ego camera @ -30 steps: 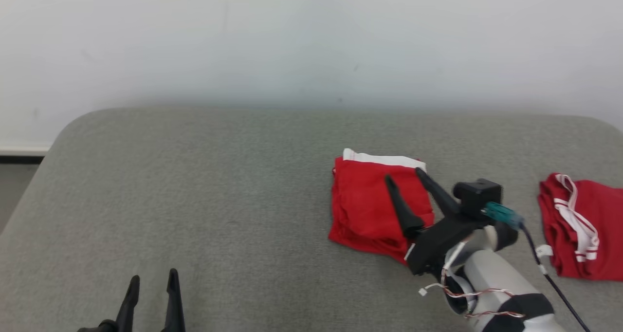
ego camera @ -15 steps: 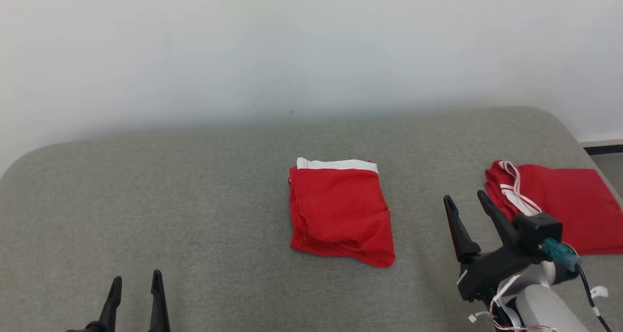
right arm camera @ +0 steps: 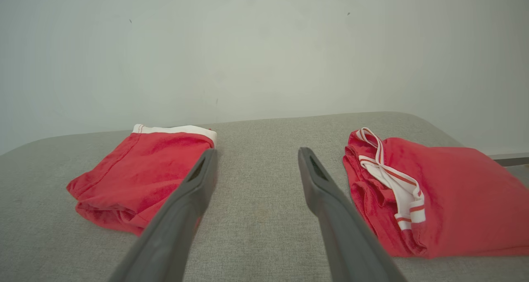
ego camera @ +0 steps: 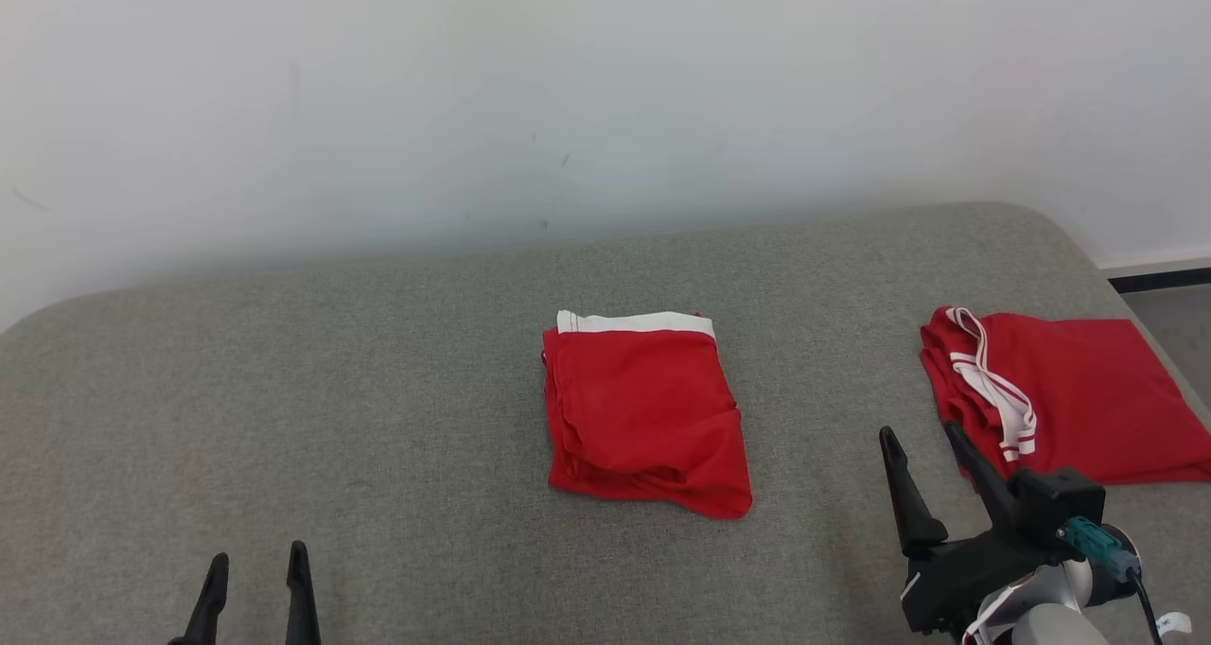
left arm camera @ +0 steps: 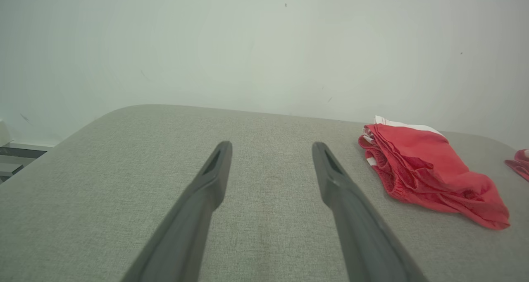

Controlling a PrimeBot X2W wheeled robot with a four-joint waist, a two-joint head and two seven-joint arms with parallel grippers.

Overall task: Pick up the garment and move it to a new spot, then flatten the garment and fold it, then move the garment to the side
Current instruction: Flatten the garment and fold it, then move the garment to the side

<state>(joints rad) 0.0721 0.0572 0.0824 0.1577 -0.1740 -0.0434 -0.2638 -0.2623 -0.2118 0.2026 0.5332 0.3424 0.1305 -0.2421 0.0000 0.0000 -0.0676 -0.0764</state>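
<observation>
Your garment (ego camera: 645, 418) lies folded at centre; left gripper (ego camera: 258, 552) at 7 o'clock, right gripper (ego camera: 917, 430) at 4 o'clock, both with fingers apart.

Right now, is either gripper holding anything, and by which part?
Nothing is held. The left gripper and right gripper both stand open, clear of the folded red garment.

No legible txt/labels anywhere (seemingly none).
</observation>
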